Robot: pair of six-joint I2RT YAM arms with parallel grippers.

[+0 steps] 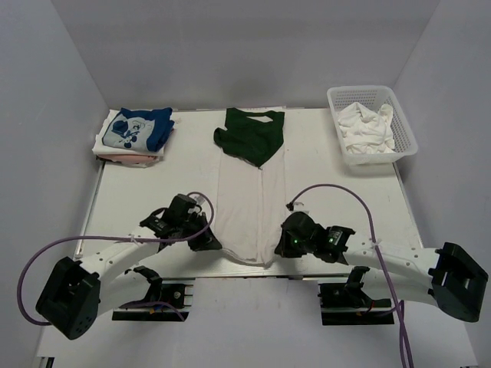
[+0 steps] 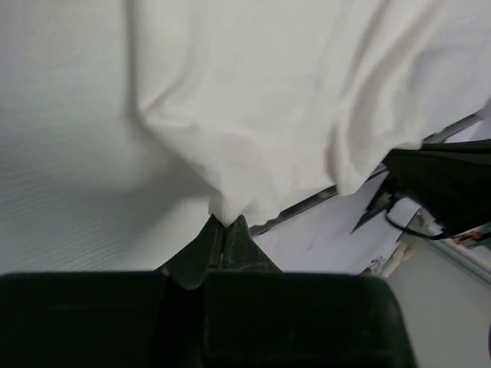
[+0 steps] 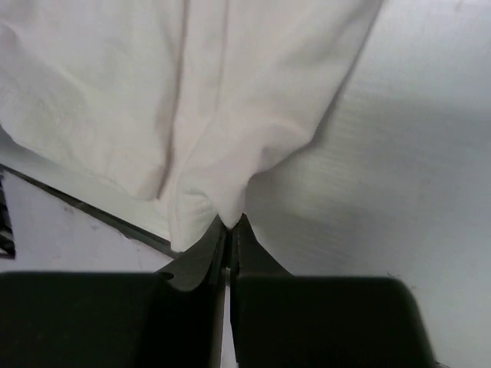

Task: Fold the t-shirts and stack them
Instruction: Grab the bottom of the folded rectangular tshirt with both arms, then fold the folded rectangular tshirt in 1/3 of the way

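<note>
White shirt lies lengthwise, its hem at the worktop's near edge. The left pincer and right pincer are each clamped on a hem corner, probably to fold it toward the green end. Folded stack sits far left, basket far right.

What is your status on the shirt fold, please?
Left gripper shut on white shirt, near hem corner; right gripper shut on the other corner. Shirt lies lengthwise, green end far. Nothing blocking.
</note>
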